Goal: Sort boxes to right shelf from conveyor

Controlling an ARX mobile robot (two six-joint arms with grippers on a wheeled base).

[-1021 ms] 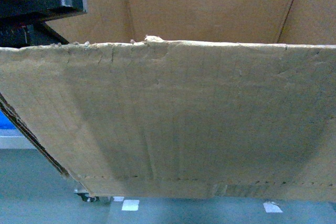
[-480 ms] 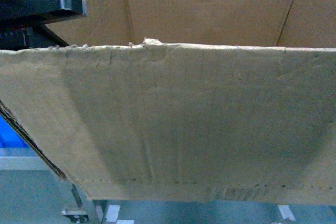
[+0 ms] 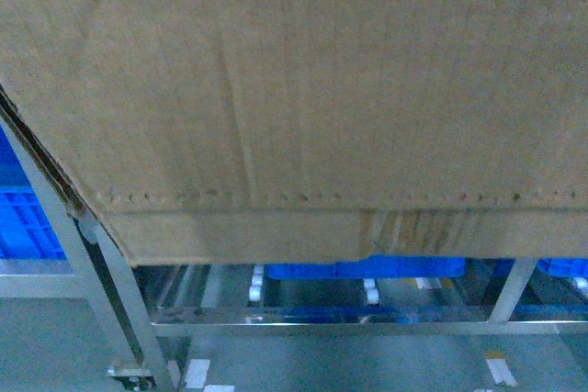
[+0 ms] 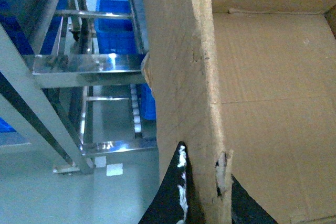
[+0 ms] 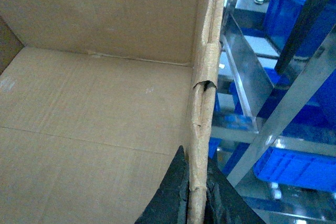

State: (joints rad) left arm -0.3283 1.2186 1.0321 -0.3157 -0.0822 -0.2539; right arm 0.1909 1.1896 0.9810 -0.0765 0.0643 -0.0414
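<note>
A large brown cardboard box (image 3: 303, 89) fills most of the head view, its near wall and perforated line facing me, held up above the shelf. My left gripper (image 4: 205, 192) is shut on the box's left wall (image 4: 184, 77), one black finger outside and one inside. My right gripper (image 5: 195, 198) is shut on the box's right wall (image 5: 203, 103), its black fingers pinching the ragged edge. The box's inside (image 5: 94, 103) is empty. The steel right shelf (image 3: 322, 319) stands below and beyond the box. The conveyor is out of view.
Blue plastic bins (image 3: 367, 269) sit on the shelf's lower roller tracks (image 3: 257, 284), another bin (image 3: 23, 218) at the far left. Shelf beams (image 4: 89, 69) and slanted posts (image 5: 294, 98) stand close on both sides of the box. Grey floor with white marks (image 3: 197, 372) lies below.
The box has risen in the head view, so its torn top edge and inside have left the frame. The shelf and blue bins now show beneath it.
</note>
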